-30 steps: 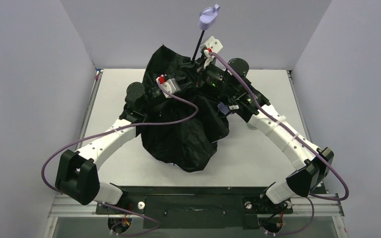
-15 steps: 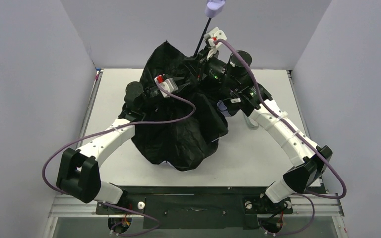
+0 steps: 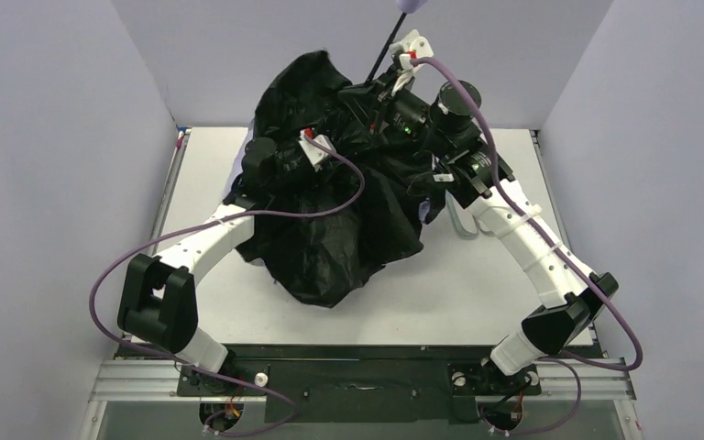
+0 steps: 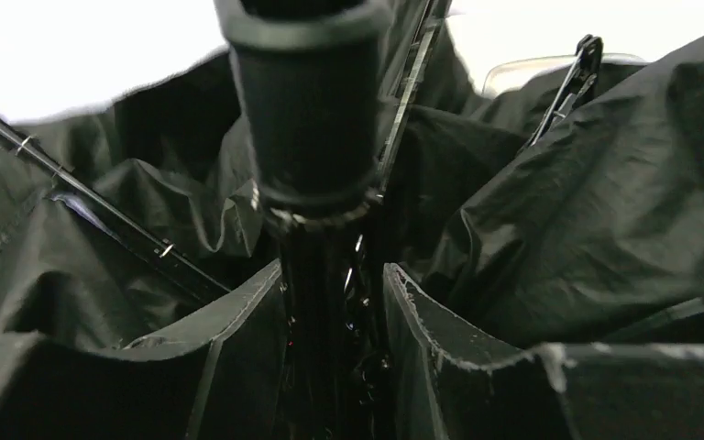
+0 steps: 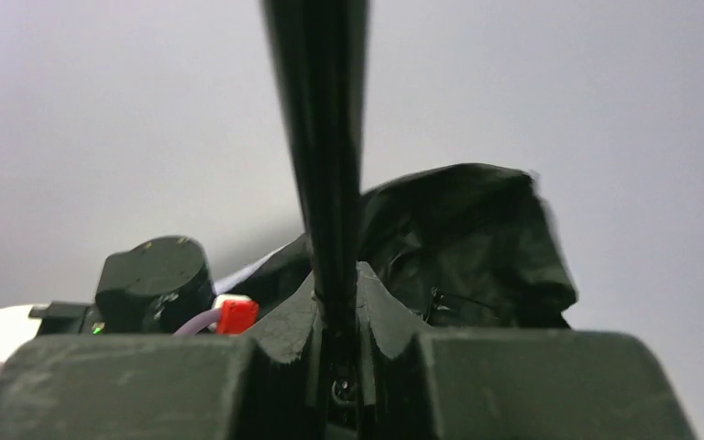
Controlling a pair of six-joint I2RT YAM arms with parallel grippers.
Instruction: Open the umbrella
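Umbrella (image 3: 330, 229) canopy lies as a crumpled black heap in the middle of the overhead frame, spread over the white table (image 3: 477, 293) and puffed up toward the back wall. Its thin black shaft (image 3: 387, 53) slants to the top edge, where the lavender knob (image 3: 411, 4) is cut off. The right gripper (image 5: 335, 307) pinches that shaft tight. The left gripper (image 4: 333, 312) sits deep in the fabric, its fingers (image 4: 238, 321) narrowly flanking the umbrella's central tube under a black collar (image 4: 307, 101); whether they squeeze it I cannot tell.

The left arm (image 3: 203, 246) and right arm (image 3: 527, 240) reach forward and converge; the right pincer (image 5: 335, 307), raised higher, clamps the umbrella (image 3: 330, 247), while the left pincer (image 4: 330, 302) shows jaws partly apart, grip unclear.
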